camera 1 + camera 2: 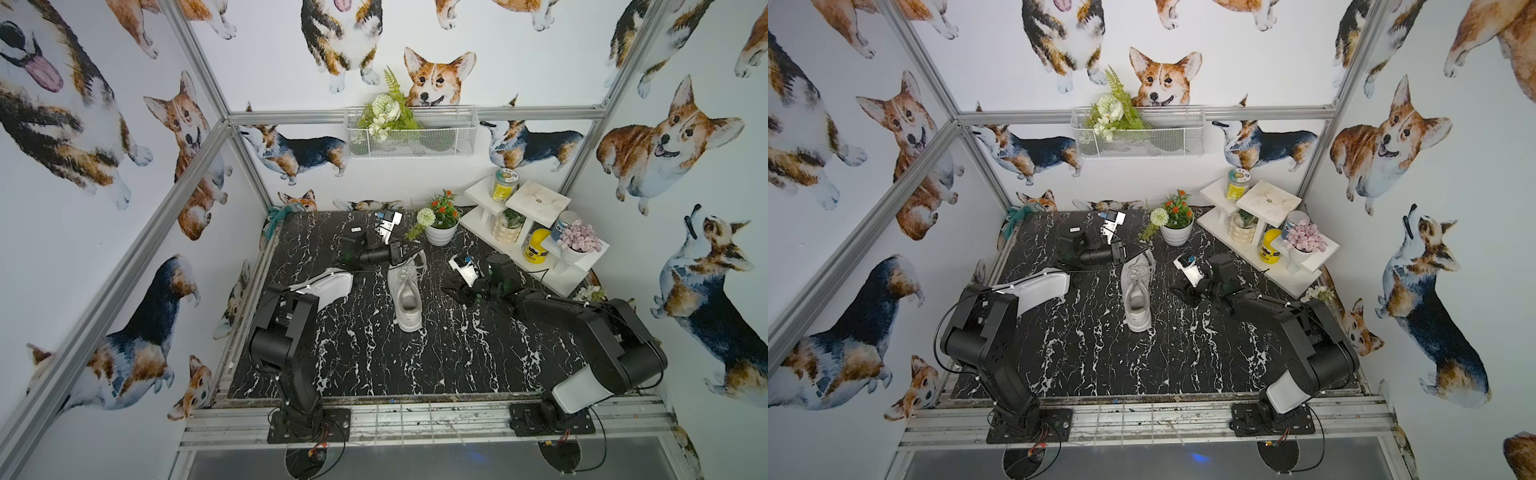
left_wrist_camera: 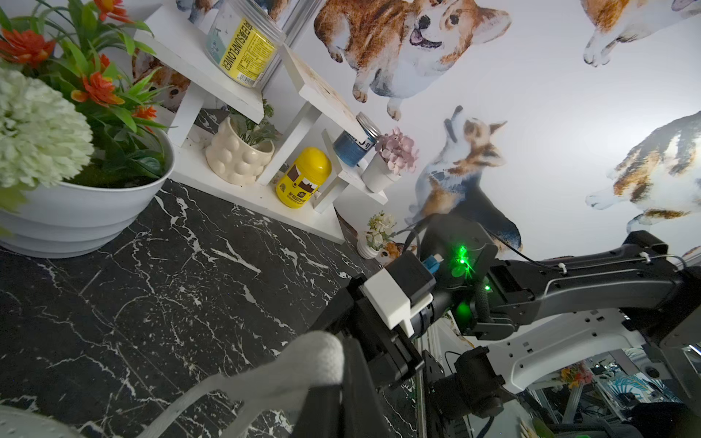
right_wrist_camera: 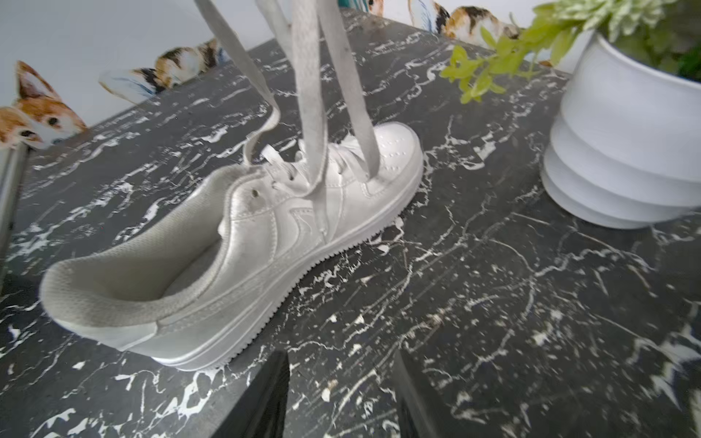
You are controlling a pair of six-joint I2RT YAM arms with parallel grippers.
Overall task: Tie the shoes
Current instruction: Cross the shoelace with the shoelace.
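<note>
Mid-table on the black marble top [image 1: 374, 353], the all-white low-top sneaker [image 1: 406, 297] is laid heel near, toe far. Off its right side the right gripper [image 3: 339, 358] is seen half-open, empty. Lifted from the instep, its flat white laces [image 3: 315, 94] are pinched tight by the left gripper [image 1: 398, 251].

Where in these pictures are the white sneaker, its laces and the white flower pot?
white sneaker [image 1: 409, 320]: in a top view, on its heel end.
laces [image 3: 311, 94]: in the right wrist view, on a strand lifted above the shoe.
white flower pot [image 1: 439, 237]: in a top view, on its outer wall.
</note>
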